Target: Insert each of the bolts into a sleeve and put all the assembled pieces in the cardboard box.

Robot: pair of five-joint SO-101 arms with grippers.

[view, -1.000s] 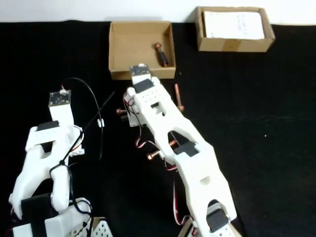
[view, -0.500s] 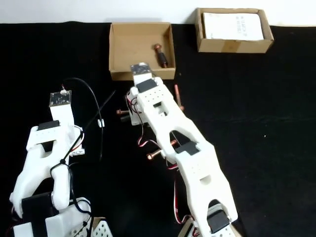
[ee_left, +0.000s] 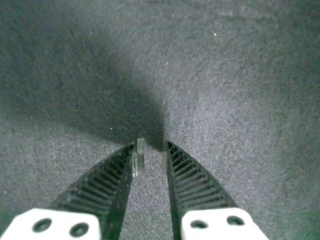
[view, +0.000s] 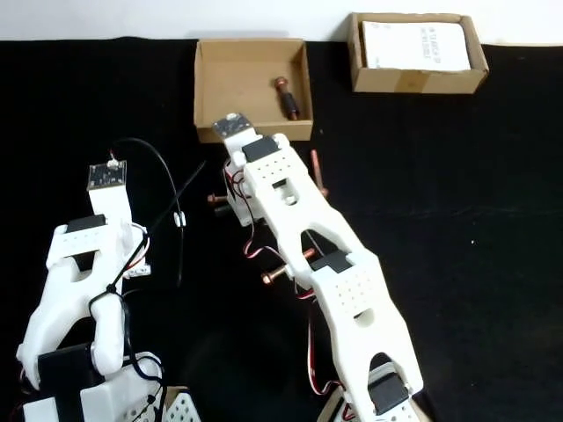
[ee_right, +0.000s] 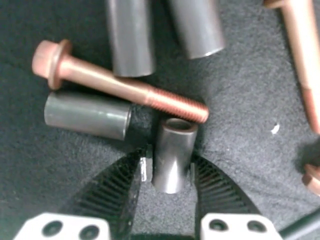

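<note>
Fingers [ee_right: 120, 195] of the right gripper [ee_right: 168, 167], black and ribbed, are drawn in narrowly on a short dark grey metal sleeve [ee_right: 172, 152]. Its open mouth points away from the wrist and touches the threaded end of a copper-coloured flanged bolt [ee_right: 115, 82] that lies crosswise just beyond. A second grey sleeve [ee_right: 87, 116] lies alongside that bolt, and two more grey tubes [ee_right: 131, 35] lie beyond it. Another copper bolt [ee_right: 305, 60] lies off to one side.

The left gripper [ee_left: 151, 150] hangs over bare dark cloth with its jaws only narrowly parted and nothing between them.

Seen from above, black cloth [view: 457, 246] covers the table, with loose bolts [view: 317, 171] beside the right arm. Farther back an open brown cardboard box [view: 251, 132] holds one bolt set in a dark sleeve [view: 287, 98]. A second cardboard box [view: 418, 81] with white paper inside sits to its side, near the pale far edge [view: 88, 18].
</note>
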